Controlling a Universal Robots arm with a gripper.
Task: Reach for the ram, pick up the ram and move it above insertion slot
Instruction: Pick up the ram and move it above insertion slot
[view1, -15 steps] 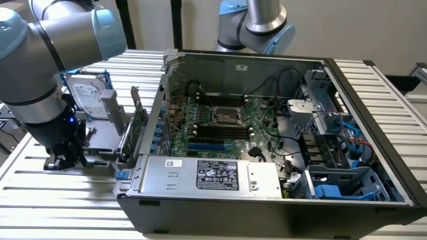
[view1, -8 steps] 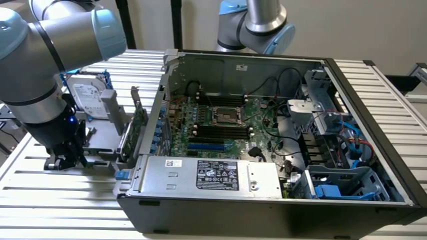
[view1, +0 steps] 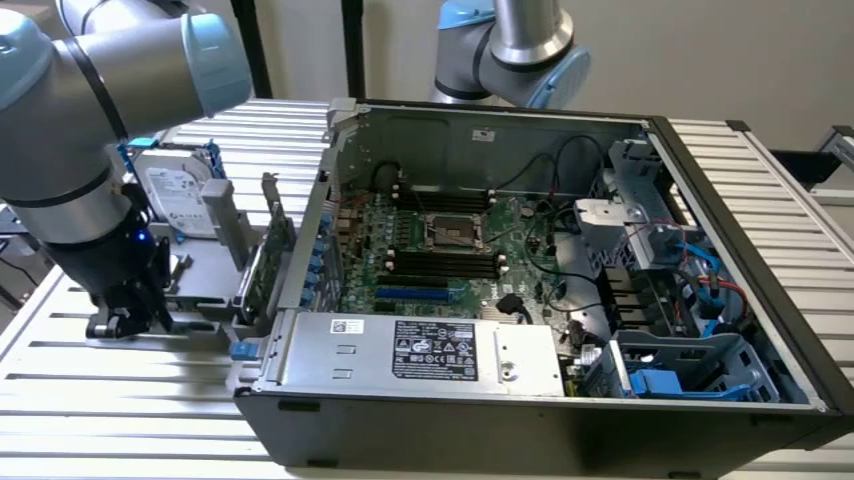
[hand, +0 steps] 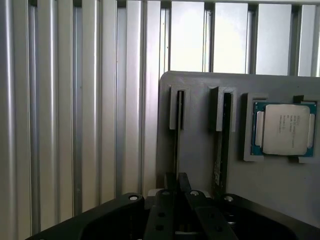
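Hand (hand: 177, 182) clamped on the ram (hand: 177, 125)
Ram stands on edge in a slot of the grey holder (hand: 197, 150) on the slatted worktop (hand: 75, 125) (a second stick (hand: 223, 135) sits just beside it, in its own slot).

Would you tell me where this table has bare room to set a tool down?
Bare slats lie between the grey holder and the table's near edge, and along the computer case at the exterior view's right. Crowded: the holder, where the gripper is shut on the ram, and the case's inside.
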